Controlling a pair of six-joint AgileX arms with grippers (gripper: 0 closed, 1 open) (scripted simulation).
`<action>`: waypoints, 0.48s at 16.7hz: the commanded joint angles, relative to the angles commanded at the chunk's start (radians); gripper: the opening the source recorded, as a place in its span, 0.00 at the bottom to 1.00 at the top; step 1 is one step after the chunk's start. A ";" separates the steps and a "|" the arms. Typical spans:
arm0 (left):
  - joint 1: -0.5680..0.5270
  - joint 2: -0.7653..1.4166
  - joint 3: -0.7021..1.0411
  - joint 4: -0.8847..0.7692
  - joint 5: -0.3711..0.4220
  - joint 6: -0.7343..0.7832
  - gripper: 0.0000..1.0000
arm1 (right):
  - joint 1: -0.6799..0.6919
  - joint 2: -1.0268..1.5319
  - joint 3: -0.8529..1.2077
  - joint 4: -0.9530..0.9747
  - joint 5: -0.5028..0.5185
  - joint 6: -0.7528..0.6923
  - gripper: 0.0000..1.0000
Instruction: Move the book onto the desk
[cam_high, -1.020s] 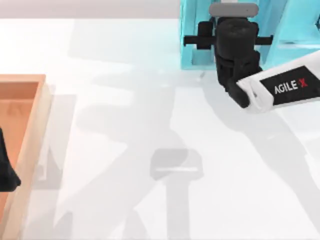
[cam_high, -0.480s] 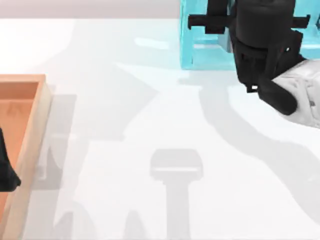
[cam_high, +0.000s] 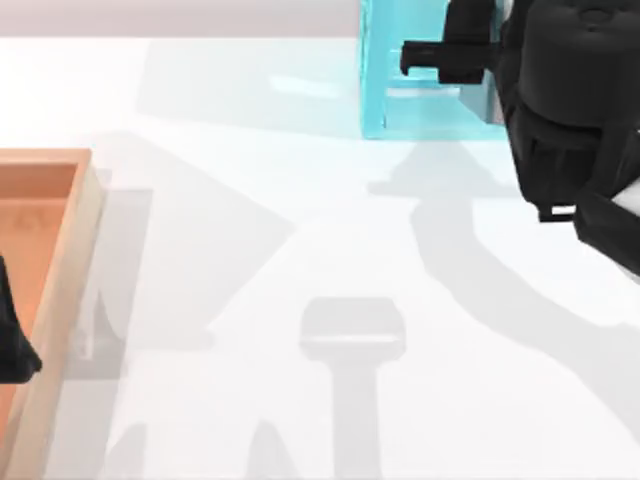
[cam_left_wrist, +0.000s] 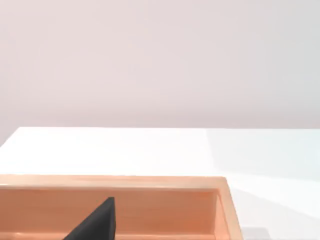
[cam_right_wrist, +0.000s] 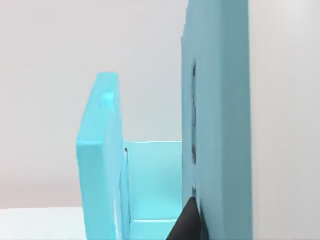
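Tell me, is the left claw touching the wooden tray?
Cannot tell. In the top view the left claw overlaps the wooden tray, but whether it rests on the tray or hangs above is unclear.

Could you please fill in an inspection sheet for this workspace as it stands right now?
Surface: white desk, flat, crossed by arm shadows.
Job's things: book, nothing seen; it is not lying on the open part of the desk.
Clutter: orange-brown wooden tray at the desk's left edge; cyan shelf unit at the far edge, right of centre, with upright dividers.
Grippers: right gripper raised over the shelf unit, finger state not readable; left gripper parked over the tray, a dark fingertip showing above the tray's floor.
Cables: nothing seen.
Surroundings: plain pale wall behind the desk.
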 joint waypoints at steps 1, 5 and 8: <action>0.000 0.000 0.000 0.000 0.000 0.000 1.00 | 0.000 0.000 0.000 0.000 0.000 0.000 0.00; 0.000 0.000 0.000 0.000 0.000 0.000 1.00 | 0.010 0.035 0.007 0.001 0.006 -0.030 0.00; 0.000 0.000 0.000 0.000 0.000 0.000 1.00 | 0.049 0.106 0.036 0.012 0.027 -0.148 0.00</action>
